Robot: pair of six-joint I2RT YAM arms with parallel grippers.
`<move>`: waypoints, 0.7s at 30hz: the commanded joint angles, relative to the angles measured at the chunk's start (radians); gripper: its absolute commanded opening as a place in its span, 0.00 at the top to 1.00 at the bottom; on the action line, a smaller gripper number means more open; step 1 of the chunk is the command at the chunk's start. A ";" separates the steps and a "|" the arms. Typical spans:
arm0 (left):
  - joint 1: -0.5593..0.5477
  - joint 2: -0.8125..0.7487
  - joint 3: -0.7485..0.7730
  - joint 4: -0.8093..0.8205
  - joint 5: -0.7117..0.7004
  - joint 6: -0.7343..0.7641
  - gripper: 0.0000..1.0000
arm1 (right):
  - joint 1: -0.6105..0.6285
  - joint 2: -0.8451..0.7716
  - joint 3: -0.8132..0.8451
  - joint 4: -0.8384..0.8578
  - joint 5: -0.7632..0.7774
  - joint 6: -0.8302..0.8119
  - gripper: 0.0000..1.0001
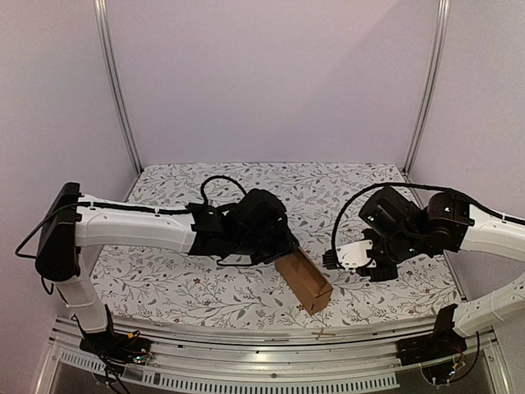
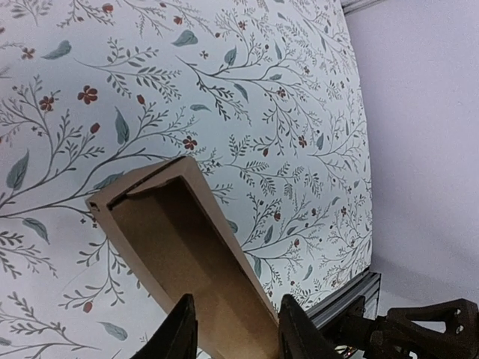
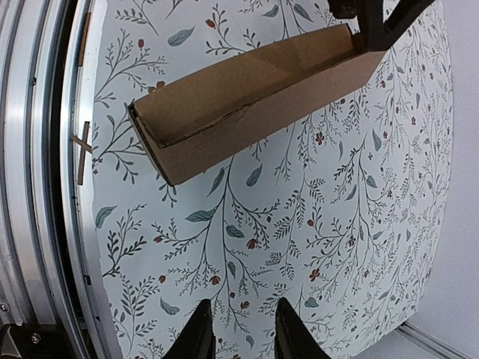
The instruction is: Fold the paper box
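The paper box (image 1: 305, 283) is a long, plain brown carton with an open top. It lies aslant on the floral table near the front edge. My left gripper (image 1: 287, 250) hovers over its far end. In the left wrist view the carton (image 2: 179, 247) runs out from between the fingers of the left gripper (image 2: 238, 333), but neither finger touches its sides. The right wrist view shows the box (image 3: 247, 105) from above, with the left gripper's black fingers (image 3: 367, 22) at its far end. My right gripper (image 1: 331, 260) hovers to the right of the box. Its jaws (image 3: 243, 333) are open over bare cloth.
An aluminium rail (image 1: 262, 345) runs along the table's near edge, close to the box's near end. A small cross-shaped scrap (image 3: 81, 146) lies on the rail. Upright frame posts (image 1: 119, 90) and plain walls close in the back and sides.
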State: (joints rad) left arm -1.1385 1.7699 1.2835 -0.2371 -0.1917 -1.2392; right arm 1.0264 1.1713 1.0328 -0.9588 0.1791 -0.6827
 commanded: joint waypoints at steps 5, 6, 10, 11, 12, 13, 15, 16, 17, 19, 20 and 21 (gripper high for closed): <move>-0.004 0.073 0.030 0.045 0.037 -0.023 0.66 | -0.005 -0.010 -0.015 0.035 -0.036 0.024 0.74; -0.003 0.079 0.030 0.051 0.040 -0.023 0.66 | -0.004 -0.011 -0.015 0.035 -0.038 0.026 0.74; 0.002 0.092 0.031 0.069 0.059 -0.022 0.66 | -0.004 -0.012 -0.021 0.037 -0.039 0.030 0.74; 0.001 0.094 0.031 0.072 0.063 -0.022 0.67 | -0.004 -0.012 -0.022 0.038 -0.042 0.031 0.74; 0.002 0.097 0.031 0.075 0.065 -0.020 0.68 | -0.005 -0.012 -0.021 0.037 -0.046 0.032 0.74; 0.002 0.099 0.031 0.076 0.068 -0.020 0.70 | -0.005 -0.011 -0.021 0.038 -0.053 0.034 0.74; 0.002 0.099 0.021 0.084 0.070 -0.022 0.74 | -0.005 -0.009 -0.015 0.037 -0.085 0.038 0.73; 0.002 0.097 0.015 0.087 0.070 -0.025 0.76 | -0.004 -0.008 -0.011 0.036 -0.107 0.038 0.73; 0.002 0.095 0.006 0.091 0.072 -0.026 0.78 | -0.005 -0.002 -0.006 0.035 -0.131 0.039 0.73; 0.002 0.090 -0.011 0.095 0.071 -0.030 0.81 | -0.004 0.013 0.013 0.019 -0.201 0.039 0.73; 0.002 0.087 -0.020 0.097 0.071 -0.033 0.83 | -0.003 0.031 0.022 0.012 -0.236 0.035 0.73; 0.002 0.085 -0.029 0.101 0.073 -0.036 0.85 | -0.002 0.042 0.032 0.006 -0.259 0.032 0.74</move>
State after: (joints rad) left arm -1.1385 1.8454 1.2915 -0.1486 -0.1318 -1.2690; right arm 1.0264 1.1763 1.0248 -0.9348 0.0639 -0.6582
